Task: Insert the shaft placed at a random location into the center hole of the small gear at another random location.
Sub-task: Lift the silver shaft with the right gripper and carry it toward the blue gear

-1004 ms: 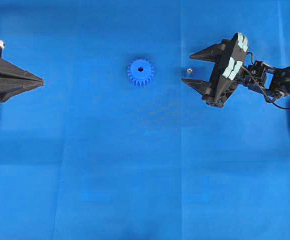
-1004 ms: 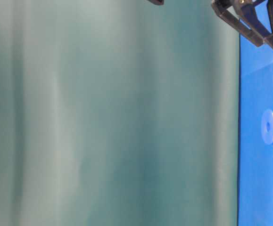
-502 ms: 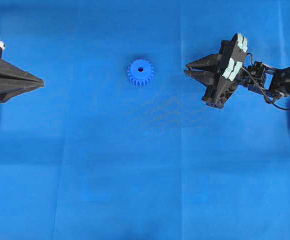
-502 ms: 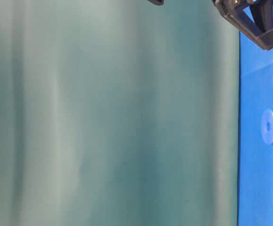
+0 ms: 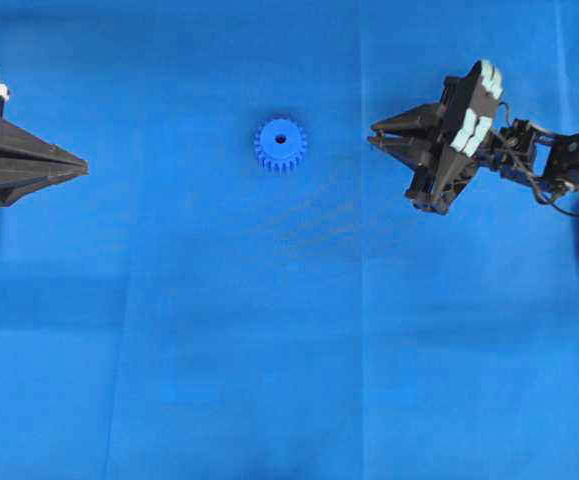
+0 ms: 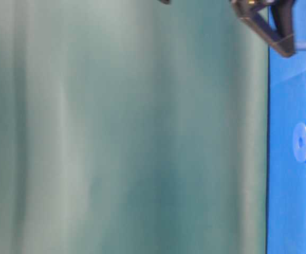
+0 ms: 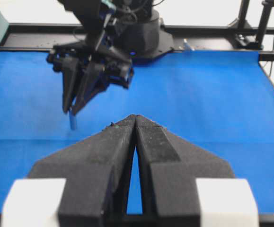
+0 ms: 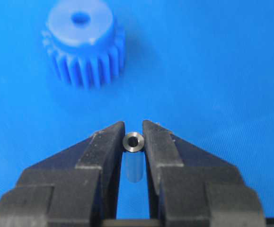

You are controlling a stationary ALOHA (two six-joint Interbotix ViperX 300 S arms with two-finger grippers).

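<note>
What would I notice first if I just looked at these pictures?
Probably the bright blue small gear sitting alone in the middle of the blue table. Next, the right pincer pinching the tiny silver shaft between its black tips, a little way from the gear.

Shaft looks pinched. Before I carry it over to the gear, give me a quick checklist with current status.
1. Shaft clamped between the right gripper fingers, upright: ok.
2. Shaft off the mat: ok in the left wrist view, where it hangs below the fingertips.
3. Small gear lying flat, hub up: ok.
4. Center hole unobstructed: ok.
5. Path from gripper to gear free of objects: ok in the overhead view.
6. Left gripper shut and parked at the left edge, away from the gear: ok.
</note>
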